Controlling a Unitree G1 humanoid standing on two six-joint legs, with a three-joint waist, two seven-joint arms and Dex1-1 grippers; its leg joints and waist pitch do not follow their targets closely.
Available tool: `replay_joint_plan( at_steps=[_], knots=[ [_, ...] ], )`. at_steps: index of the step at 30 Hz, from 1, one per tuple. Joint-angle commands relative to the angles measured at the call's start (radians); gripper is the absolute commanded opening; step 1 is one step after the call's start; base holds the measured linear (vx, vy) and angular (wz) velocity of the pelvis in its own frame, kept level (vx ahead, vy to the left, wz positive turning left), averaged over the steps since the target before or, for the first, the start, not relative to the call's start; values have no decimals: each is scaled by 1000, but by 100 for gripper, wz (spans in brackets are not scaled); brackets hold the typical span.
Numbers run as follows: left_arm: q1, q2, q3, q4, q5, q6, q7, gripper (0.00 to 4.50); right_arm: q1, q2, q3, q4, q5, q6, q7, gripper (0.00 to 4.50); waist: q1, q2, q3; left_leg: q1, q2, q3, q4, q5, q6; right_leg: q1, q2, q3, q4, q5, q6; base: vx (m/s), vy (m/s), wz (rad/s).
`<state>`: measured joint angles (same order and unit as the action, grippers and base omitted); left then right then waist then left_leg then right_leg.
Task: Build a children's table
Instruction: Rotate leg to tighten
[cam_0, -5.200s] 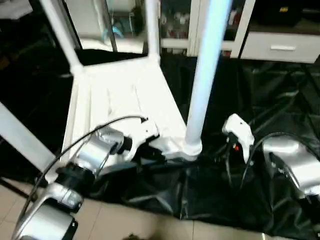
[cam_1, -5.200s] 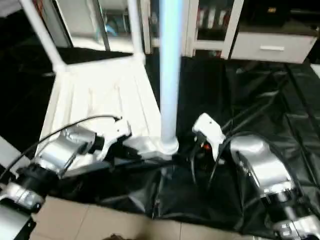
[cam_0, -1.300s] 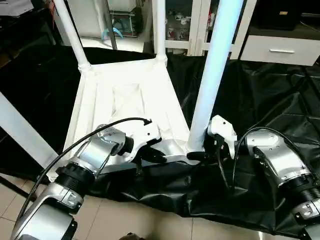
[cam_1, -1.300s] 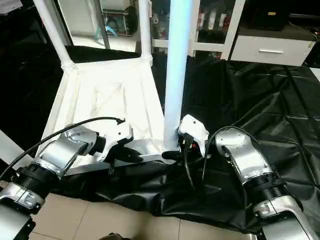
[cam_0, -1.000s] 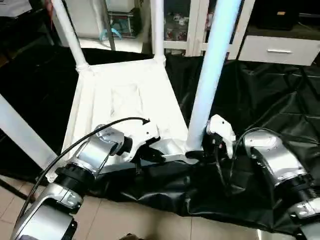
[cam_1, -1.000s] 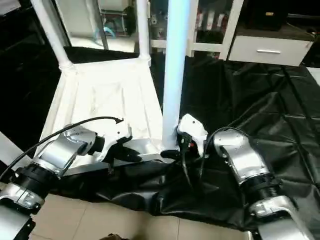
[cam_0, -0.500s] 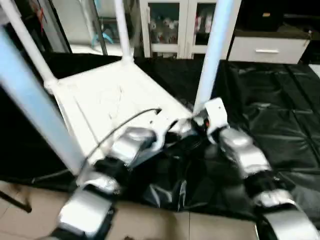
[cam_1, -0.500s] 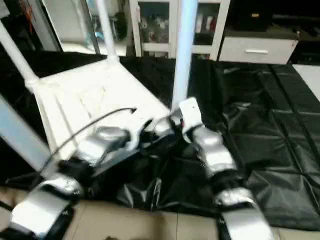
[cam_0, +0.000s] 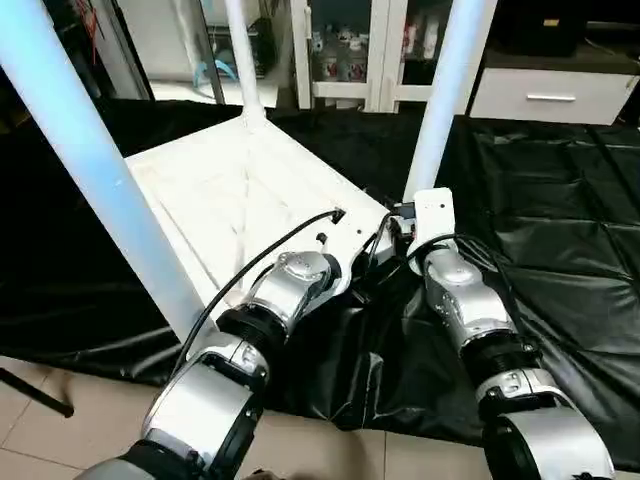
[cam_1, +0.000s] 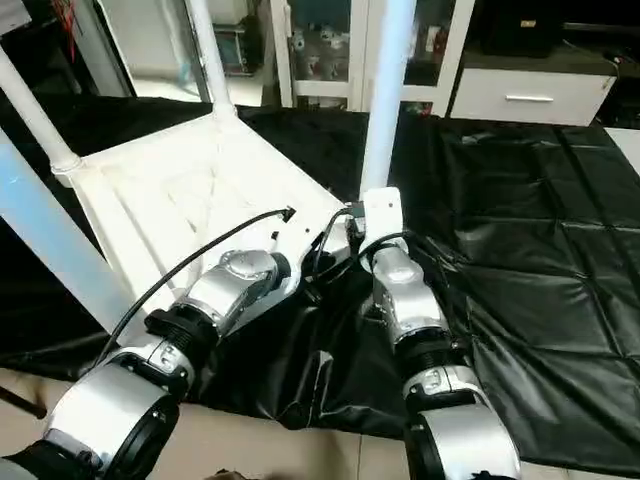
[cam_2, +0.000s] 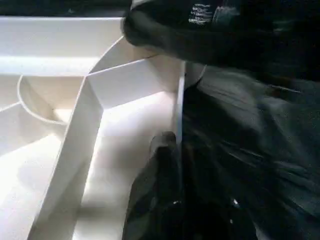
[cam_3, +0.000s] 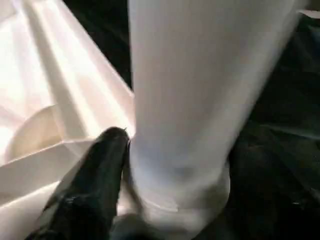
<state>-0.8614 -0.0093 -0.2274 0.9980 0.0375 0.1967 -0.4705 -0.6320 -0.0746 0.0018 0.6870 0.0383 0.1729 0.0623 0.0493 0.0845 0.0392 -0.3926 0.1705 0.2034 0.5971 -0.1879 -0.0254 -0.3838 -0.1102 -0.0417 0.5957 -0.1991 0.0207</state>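
So I'm on the last leg (cam_0: 440, 110), standing in the near right corner socket of the upside-down tabletop (cam_0: 235, 195) on the floor's black sheet (cam_0: 560, 200), right gripper (cam_3: 117, 150) hugging its base, left gripper (cam_2: 167, 165) pinching the tabletop's rim; the right one's partly spread; next probably twisting it tight.

Silver forearms (cam_0: 285, 295), black cables (cam_0: 262, 262)
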Motion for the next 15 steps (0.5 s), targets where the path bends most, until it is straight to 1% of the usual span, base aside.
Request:
replay_joint_plan(
  at_steps=[1, 2, 3, 4, 5, 6, 7, 8, 9, 10, 11, 12, 13, 14, 15],
  knots=[
    [-8, 47, 43, 19, 12, -17, 41, 0, 12, -5, 15, -29, 13, 6, 36, 340, 3, -14, -63, 14, 46, -35, -85, -210, 41, 41, -42, 19, -61, -44, -217, 0, 0, 0],
    [-2, 52, 40, 13, 8, -17, 8, 0, 20, -25, 16, -57, 19, 15, 71, 365, -11, -14, -65, 11, 45, -38, -83, -189, 47, 45, -41, 14, -58, -17, -227, 0, 0, 0],
    [15, 66, 28, -13, 4, -31, -62, 0, 32, -75, 25, -106, 46, 54, 178, 369, -13, -14, -66, 15, 45, -35, -80, -187, 50, 41, -41, 15, -59, -9, -237, 0, 0, 0],
    [15, 66, 28, -13, 4, -31, -62, 0, 32, -75, 25, -106, 46, 54, 178, 373, -8, -13, -68, 20, 46, -32, -74, -178, 71, 42, -42, 16, -60, 8, -253, 0, 0, 0],
    [35, 84, 10, -43, 1, -28, -139, 0, 45, -132, 44, -151, 65, 91, 295, 382, -10, -25, -67, 14, 44, -29, -70, -146, 97, 45, -40, 16, -55, 46, -273, 0, 0, 0],
    [35, 84, 10, -43, 1, -28, -139, 0, 45, -132, 44, -151, 65, 91, 295, 397, -4, -22, -70, 14, 46, -30, -65, -122, 110, 47, -43, 16, -50, 71, -278, 0, 0, 0],
    [49, 97, -6, -64, -1, -28, -196, 0, 53, -166, 57, -177, 74, 107, 361, 397, -5, -17, -73, 12, 47, -29, -59, -65, 138, 43, -45, 18, -43, 125, -292, 0, 0, 0],
    [59, 106, -18, -80, -2, -28, -236, 0, 60, -191, 67, -196, 81, 118, 409, 397, 0, -23, -76, 11, 45, -28, -52, -33, 165, 45, -43, 15, -38, 169, -303, 0, 0, 0],
    [59, 106, -18, -80, -2, -28, -236, 0, 60, -191, 67, -196, 81, 118, 409, 397, 1, -22, -77, 9, 45, -27, -49, -12, 178, 42, -42, 16, -34, 190, -306, 0, 0, 0],
    [105, 162, -77, -162, -6, 17, -406, 0, 81, -299, 100, -247, 105, 117, 606, 397, 1, -33, -77, 7, 45, -24, -47, 0, 193, 41, -42, 17, -34, 203, -311, 0, 0, 0],
    [137, 208, -122, -223, -10, 19, -523, 0, 90, -363, 121, -264, 116, 90, 729, 397, 30, -38, -77, 5, 57, -26, -43, 4, 225, 42, -50, 14, -25, 197, -322, 0, 0, 0],
    [154, 234, -146, -254, -13, 9, -585, 0, 98, -393, 131, -277, 121, 74, 795, 397, 33, -33, -73, 6, 57, -22, -43, 4, 226, 34, -47, 15, -28, 178, -322, 0, 0, 0],
    [169, 260, -168, -290, -21, 24, -638, 0, 103, -417, 141, -288, 130, 69, 853, 397, 39, -40, -71, 11, 58, -19, -43, -21, 216, 28, -44, 16, -30, 131, -325, 0, 0, 0],
    [170, 260, -168, -291, -22, 25, -640, 0, 103, -418, 141, -288, 130, 69, 855, 397, 49, -35, -69, 13, 62, -19, -46, -47, 199, 24, -44, 16, -30, 73, -323, 0, 0, 0],
    [177, 273, -179, -310, -26, 36, -664, 0, 106, -428, 146, -296, 135, 71, 882, 397, 52, -34, -66, 16, 62, -18, -48, -65, 185, 20, -42, 17, -33, 40, -318, 0, 0, 0]
  ],
)
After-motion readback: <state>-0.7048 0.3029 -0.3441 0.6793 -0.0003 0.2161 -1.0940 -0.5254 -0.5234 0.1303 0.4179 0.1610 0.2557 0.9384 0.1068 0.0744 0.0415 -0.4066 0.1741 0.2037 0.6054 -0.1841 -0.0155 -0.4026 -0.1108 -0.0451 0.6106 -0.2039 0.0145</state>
